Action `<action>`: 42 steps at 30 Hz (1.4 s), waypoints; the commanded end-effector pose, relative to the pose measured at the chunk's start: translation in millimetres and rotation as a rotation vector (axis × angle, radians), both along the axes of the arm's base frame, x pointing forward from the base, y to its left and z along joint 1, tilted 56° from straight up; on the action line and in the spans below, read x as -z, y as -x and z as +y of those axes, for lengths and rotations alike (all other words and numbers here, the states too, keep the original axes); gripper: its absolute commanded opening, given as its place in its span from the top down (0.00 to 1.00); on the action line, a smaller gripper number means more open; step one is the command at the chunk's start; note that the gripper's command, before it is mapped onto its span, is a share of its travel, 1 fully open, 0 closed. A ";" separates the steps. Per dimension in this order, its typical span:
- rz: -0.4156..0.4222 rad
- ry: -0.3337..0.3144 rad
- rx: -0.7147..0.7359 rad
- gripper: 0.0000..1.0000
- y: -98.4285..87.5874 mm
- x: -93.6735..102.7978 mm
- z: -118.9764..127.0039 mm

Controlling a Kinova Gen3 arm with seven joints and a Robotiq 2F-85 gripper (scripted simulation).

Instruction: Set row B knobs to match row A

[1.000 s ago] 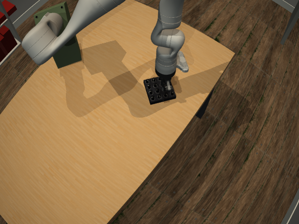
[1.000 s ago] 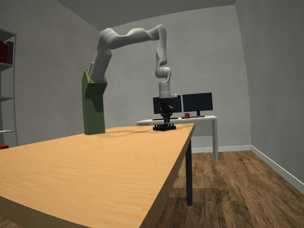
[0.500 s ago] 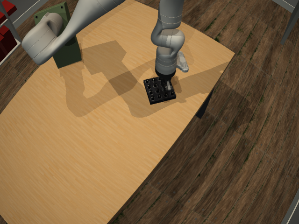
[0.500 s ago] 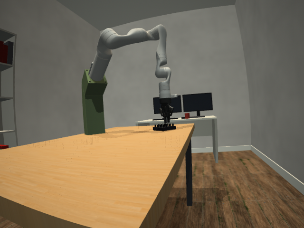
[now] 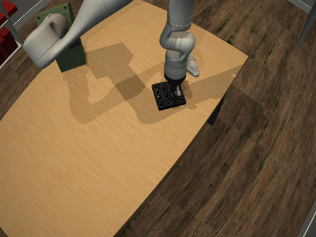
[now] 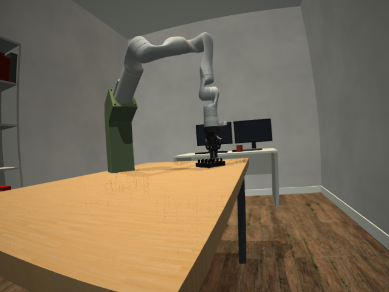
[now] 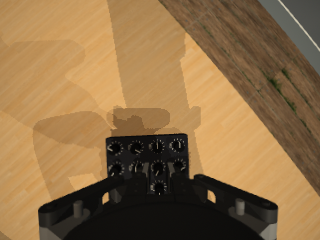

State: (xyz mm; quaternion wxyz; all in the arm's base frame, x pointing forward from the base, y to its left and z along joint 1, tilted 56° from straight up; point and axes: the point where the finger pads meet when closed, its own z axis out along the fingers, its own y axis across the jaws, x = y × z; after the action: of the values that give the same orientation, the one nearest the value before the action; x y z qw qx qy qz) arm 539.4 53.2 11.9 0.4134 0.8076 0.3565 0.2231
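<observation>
Wooden table (image 5: 84, 158) (image 6: 125, 213) (image 7: 60, 85) comes first; the black knob box (image 5: 159, 107) (image 6: 208, 165) (image 7: 113, 156) sits near its far right corner; gripper (image 5: 175, 93) (image 6: 213, 157) (image 7: 158, 170) fingers are a little bit apart, low over the knobs; behind are a white desk (image 6: 270, 151) and a red cup (image 6: 239, 148).

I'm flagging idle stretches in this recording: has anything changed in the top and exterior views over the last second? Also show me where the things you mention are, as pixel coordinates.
Nothing visibly changed: the grey jointed arm (image 5: 176, 63) (image 6: 206, 62) and the black square knob box (image 5: 159, 108) (image 6: 204, 165) hold their places. Small knob turns are too fine to tell.
</observation>
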 end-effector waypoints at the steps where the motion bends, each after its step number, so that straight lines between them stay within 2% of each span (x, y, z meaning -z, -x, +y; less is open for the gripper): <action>1: 0.000 0.002 0.000 0.81 -1.4 1.3 -1.7; 42: 0.000 0.002 0.000 0.81 -6.1 5.3 -5.3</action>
State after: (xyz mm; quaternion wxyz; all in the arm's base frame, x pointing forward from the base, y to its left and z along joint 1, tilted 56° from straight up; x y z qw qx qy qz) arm 545.5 47.0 6.4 0.4146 0.8073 0.3564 0.2221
